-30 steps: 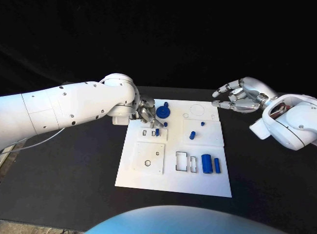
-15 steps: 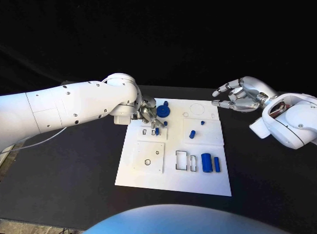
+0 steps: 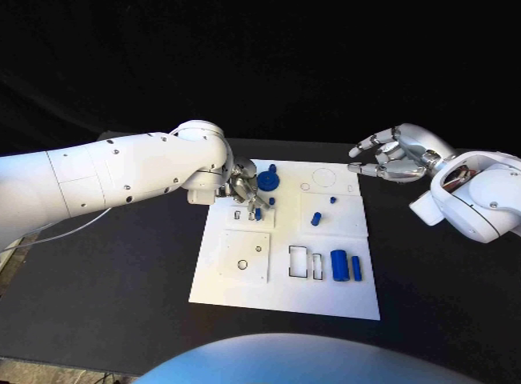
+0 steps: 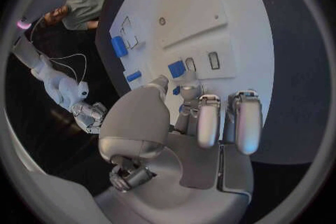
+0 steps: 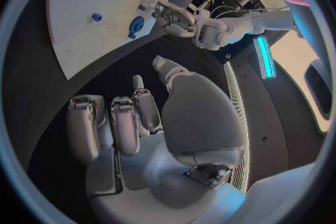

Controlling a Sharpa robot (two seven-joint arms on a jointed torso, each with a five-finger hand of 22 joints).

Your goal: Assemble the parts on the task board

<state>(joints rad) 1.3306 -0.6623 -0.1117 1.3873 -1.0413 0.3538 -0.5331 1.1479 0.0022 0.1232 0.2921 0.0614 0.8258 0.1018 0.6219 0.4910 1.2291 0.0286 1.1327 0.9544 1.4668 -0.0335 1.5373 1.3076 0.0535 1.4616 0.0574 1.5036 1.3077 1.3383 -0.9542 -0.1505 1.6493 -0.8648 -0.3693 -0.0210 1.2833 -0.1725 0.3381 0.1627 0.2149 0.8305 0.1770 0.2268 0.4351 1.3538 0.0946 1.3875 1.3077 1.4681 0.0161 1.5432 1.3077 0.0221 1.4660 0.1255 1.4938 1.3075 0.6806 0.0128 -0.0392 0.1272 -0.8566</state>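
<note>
**Two robot hands at the task board, the left one low over the blue parts**

Two robot hands were in my head view. The left robot hand (image 3: 244, 186) sat low over the far left part of the task board (image 3: 286, 300), fingers pointing down beside a small blue part (image 3: 258, 213) standing near the slots there. In the left wrist view its fingertips (image 4: 209, 123) were drawn close together above that part (image 4: 176, 69), but I could not tell whether they pinched it or only hovered at it. Just beside that robot hand lay a round blue part (image 3: 268, 182) with a knob at its far edge.

The right robot hand (image 3: 390, 158) hung above the black tabletop (image 3: 110, 280) off the board's far right corner, well apart from every part. Its fingers were curled loosely inward with gaps between them, and I saw nothing in them; the right wrist view (image 5: 140, 123) showed the same, an empty palm.

Near the board's middle lay a short blue peg (image 3: 315, 218), with a smaller blue piece (image 3: 332, 198) just beyond it. At the near right, two blue cylinders (image 3: 340, 266) lay side by side next to rectangular outlined slots (image 3: 298, 263). A raised white plate (image 3: 245, 256) with small holes sat on the near left of the board.
</note>
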